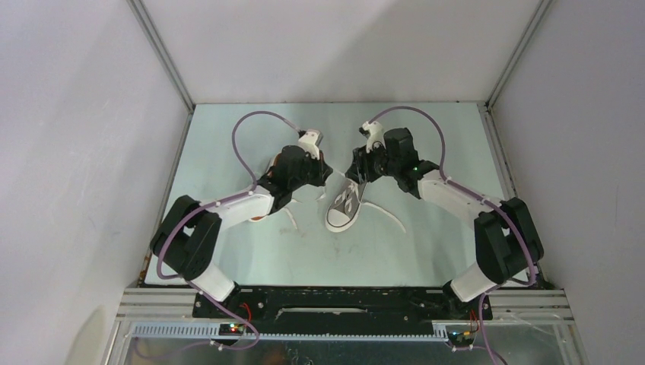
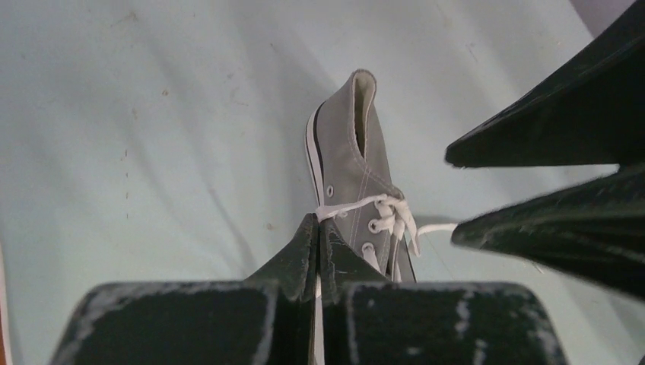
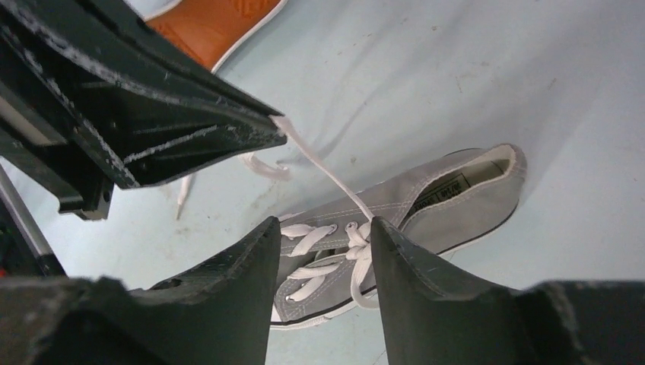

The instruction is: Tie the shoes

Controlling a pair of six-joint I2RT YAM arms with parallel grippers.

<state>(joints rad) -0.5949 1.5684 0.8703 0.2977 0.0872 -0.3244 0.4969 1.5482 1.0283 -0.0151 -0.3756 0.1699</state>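
Your left tool clenches one lace of the shoe lying in the middle of the surface beneath your released right tool; two shoes in all, the second shoe nearer the left edge.

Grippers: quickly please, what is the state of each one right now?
Left gripper: closed, pinching a white lace of the grey shoe.
Right gripper: open, holding nothing; that shoe's lacing shows between its fingers.

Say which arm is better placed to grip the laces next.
Right, probably: the right claw stands open over the lacing of the grey canvas sneaker, while the left claw is shut on a taut white lace.
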